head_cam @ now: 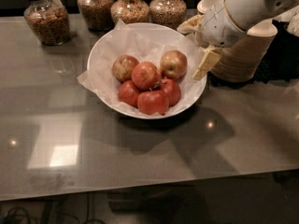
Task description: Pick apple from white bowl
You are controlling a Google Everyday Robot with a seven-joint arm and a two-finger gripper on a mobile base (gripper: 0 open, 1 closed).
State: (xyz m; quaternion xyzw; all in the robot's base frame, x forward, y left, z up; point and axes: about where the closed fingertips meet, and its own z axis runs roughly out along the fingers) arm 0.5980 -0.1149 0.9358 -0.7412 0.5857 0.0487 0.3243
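In the camera view, we see the gripper (192, 51) hovering at the right rim of the white bowl (190, 101), fingers spread and empty. The apple (173, 64) sits far-right in the pile, touching redder apples (145, 75). Closing off-centre could nudge it away or snag the crinkled paper (93, 80).

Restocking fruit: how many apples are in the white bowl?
6 in the white bowl: pale apple back right, by the tool at the rim; dull apple back left; red apple centre; three red along the front. Others may hide underneath.
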